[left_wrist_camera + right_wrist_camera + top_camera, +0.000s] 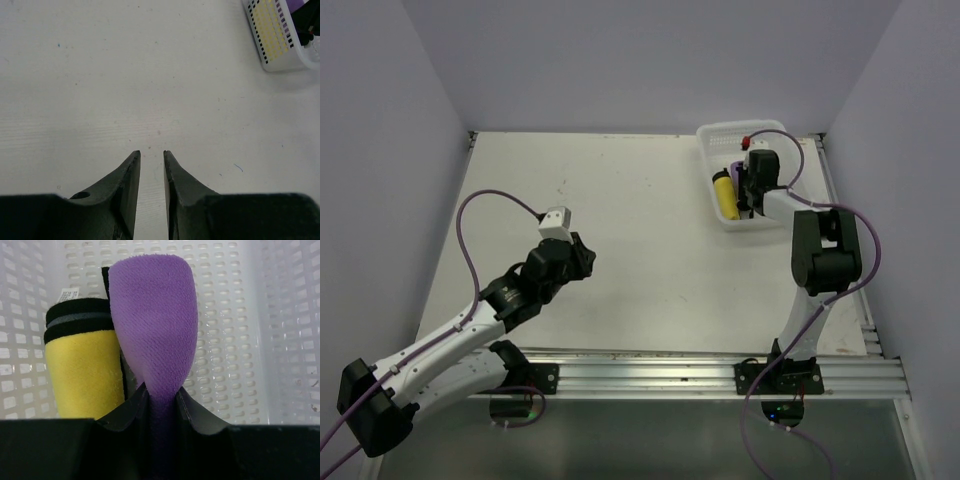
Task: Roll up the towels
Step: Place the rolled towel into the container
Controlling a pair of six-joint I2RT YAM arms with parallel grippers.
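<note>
The left arm [450, 340] stretches low from its base at the near left toward the middle of the tabletop [640, 220], wrist angled to the right. The left claw [152, 152] hovers over bare surface. Its fingers [129, 175] stand a narrow gap apart with nothing between them: released.

The right arm [825, 255] rises from its base at the near right, folds at the elbow and reaches down into the basket [720, 135] at the far right corner. The right claw [161, 390] is inside the basket, clenched on the purple towel [155, 325], pinching its near end so that the rest bulges out beyond the fingertips as a rounded bundle.

The white perforated basket holds both towels. The yellow towel [82, 370] lies rolled just to the left of the purple one, with black edging across its far end and a small white label [67, 293] beyond that. In the top view it shows as a yellow roll along the basket's left side, next to the claw. Whether the purple towel rests on the basket floor or hangs just above it, I cannot tell.
</note>
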